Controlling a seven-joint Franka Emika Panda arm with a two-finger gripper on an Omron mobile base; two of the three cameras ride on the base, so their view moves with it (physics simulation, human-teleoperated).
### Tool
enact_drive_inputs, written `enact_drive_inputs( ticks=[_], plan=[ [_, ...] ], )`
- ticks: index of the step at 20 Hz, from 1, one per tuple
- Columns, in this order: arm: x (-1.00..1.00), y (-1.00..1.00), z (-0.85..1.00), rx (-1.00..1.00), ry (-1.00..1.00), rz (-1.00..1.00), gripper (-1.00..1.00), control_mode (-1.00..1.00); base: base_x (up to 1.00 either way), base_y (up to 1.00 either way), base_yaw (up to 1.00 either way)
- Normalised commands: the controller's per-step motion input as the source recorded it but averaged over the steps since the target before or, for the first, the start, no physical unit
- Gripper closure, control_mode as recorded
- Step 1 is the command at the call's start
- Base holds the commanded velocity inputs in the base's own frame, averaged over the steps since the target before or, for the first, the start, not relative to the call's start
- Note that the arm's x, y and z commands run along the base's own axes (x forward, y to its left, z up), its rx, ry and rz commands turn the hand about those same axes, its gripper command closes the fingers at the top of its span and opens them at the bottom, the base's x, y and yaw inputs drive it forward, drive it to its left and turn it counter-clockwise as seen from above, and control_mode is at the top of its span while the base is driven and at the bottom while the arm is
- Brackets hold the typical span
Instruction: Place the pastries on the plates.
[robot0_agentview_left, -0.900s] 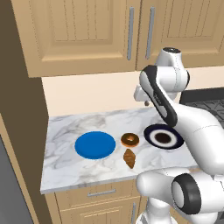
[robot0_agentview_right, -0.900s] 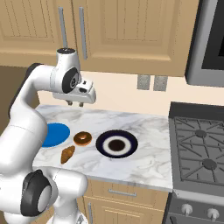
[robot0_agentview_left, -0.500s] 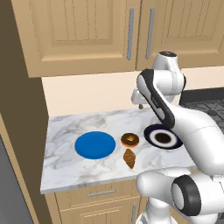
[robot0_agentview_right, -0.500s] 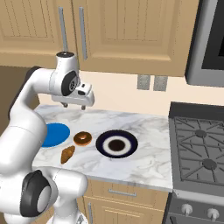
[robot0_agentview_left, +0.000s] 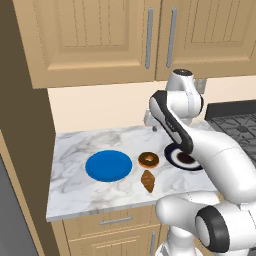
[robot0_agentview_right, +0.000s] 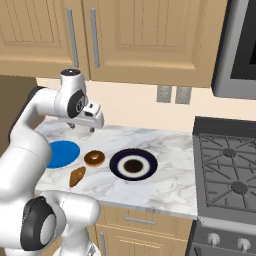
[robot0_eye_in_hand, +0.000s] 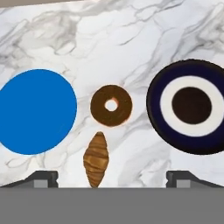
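- Since the earlier frames the hand has tipped a little and sunk slightly above the pastries; doughnut, croissant and both plates lie where they lay before.
- Left base view: the marble counter (robot0_agentview_left: 70, 175) carries the blue plate (robot0_agentview_left: 108, 166) at left, the doughnut (robot0_agentview_left: 148, 160) just right of it, and the croissant (robot0_agentview_left: 148, 180) just in front of the doughnut, near the front edge. The navy plate (robot0_agentview_left: 182, 157) sits right of the doughnut, partly hidden by the white arm. The gripper (robot0_agentview_left: 152, 125) hangs high above the pastries, mostly behind the arm, so the jaws' spacing cannot be read here.
- Right base view: the gripper (robot0_agentview_right: 82, 128) hovers well above the pastries, its two dark finger tips pointing down and set apart with nothing between them. Below it, the blue plate (robot0_agentview_right: 62, 153) is partly covered by the arm; the doughnut (robot0_agentview_right: 94, 158) lies between it and the navy plate (robot0_agentview_right: 133, 164), and the croissant (robot0_agentview_right: 77, 176) lies nearer the front edge. Both plates are bare.
- Hand view: the jaws stand spread wide, one tip at each lower corner, touching nothing. Between them the croissant (robot0_eye_in_hand: 96, 159) points toward the doughnut (robot0_eye_in_hand: 111, 105), apart from it. The blue plate (robot0_eye_in_hand: 36, 111) lies left and the navy plate (robot0_eye_in_hand: 190, 106) right, with the doughnut between the two on bare marble.
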Motion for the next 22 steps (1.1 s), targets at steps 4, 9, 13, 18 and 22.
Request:
enact_drive_inputs(
  ticks=[4, 9, 13, 18, 22],
  plan=[
    [-0.05, 0.33, -0.48, 0.0, 0.12, -0.08, -1.0, -1.0, 0.0, 0.0, 0.0],
    [-0.28, 0.2, -0.39, 0.0, 0.18, -0.08, -1.0, -1.0, 0.0, 0.0, 0.0],
    [-0.25, 0.05, -0.55, 0.0, 0.18, -0.1, -1.0, -1.0, 0.0, 0.0, 0.0],
    [-0.17, 0.02, -0.52, -0.01, 0.12, -0.03, -1.0, -1.0, 0.0, 0.0, 0.0],
    [0.0, 0.13, -0.51, 0.0, 0.06, -0.01, -1.0, -1.0, 0.0, 0.0, 0.0]
  ],
)
